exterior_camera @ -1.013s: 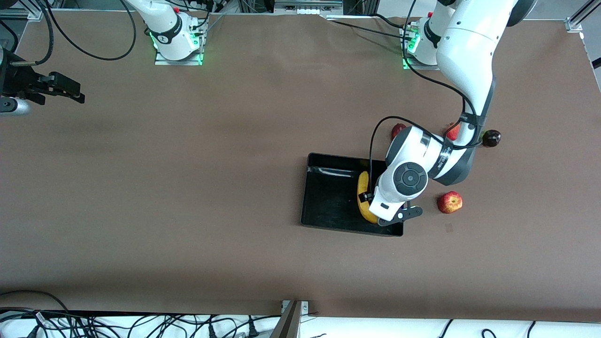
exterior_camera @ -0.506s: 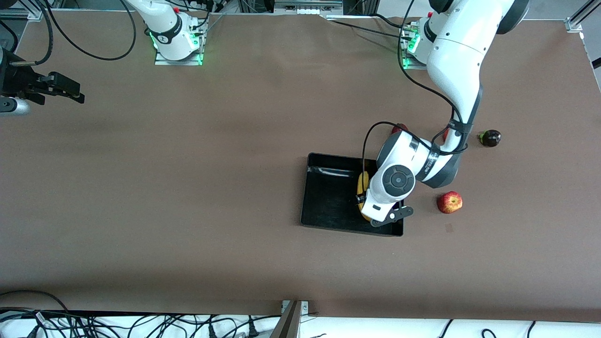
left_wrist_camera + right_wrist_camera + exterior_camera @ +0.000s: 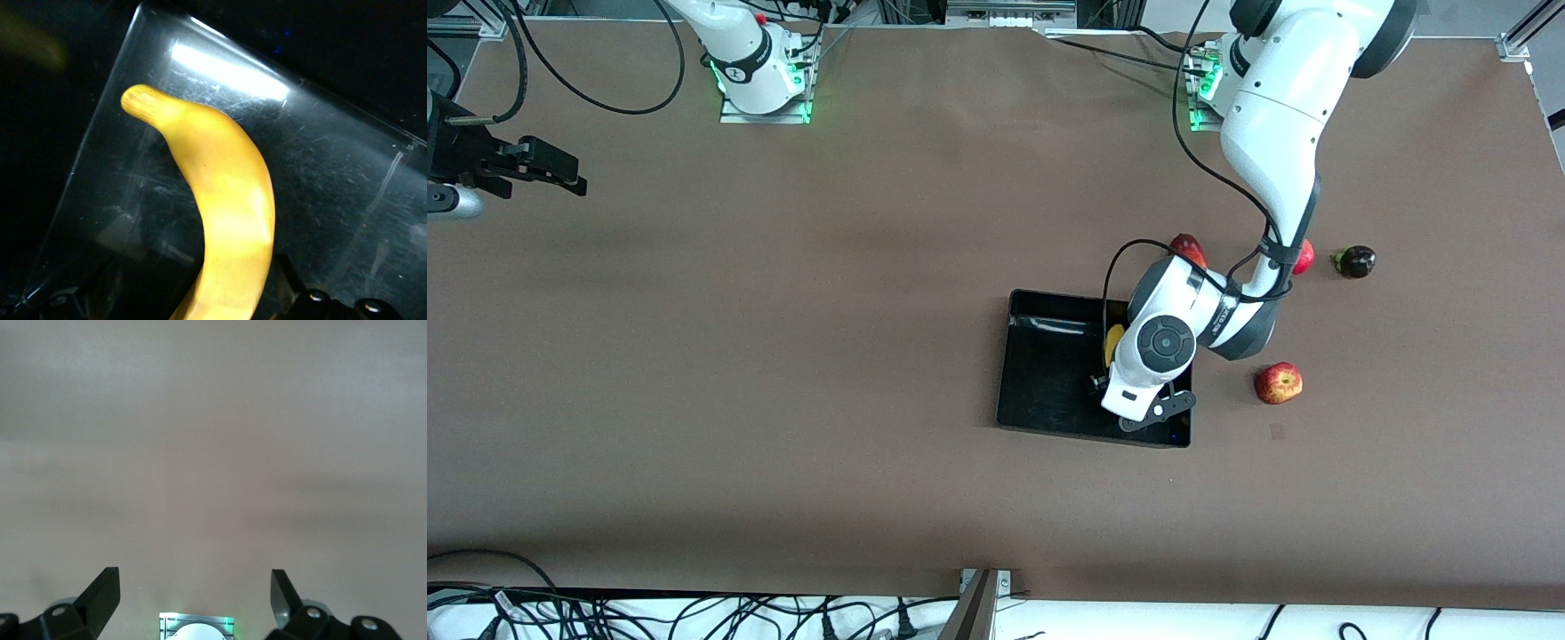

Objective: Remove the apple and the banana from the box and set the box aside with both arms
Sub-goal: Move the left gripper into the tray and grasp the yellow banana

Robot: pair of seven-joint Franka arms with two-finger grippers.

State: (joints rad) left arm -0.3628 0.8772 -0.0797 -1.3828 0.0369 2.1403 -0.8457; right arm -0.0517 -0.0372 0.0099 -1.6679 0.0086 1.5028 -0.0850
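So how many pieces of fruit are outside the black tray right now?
4: an apple beside the black tray, two red fruits partly hidden by the left arm, and a dark one near them. More may be hidden.

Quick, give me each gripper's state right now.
Left gripper: open, low in the box, around the banana.
Right gripper: open, holding nothing, waiting over bare table.
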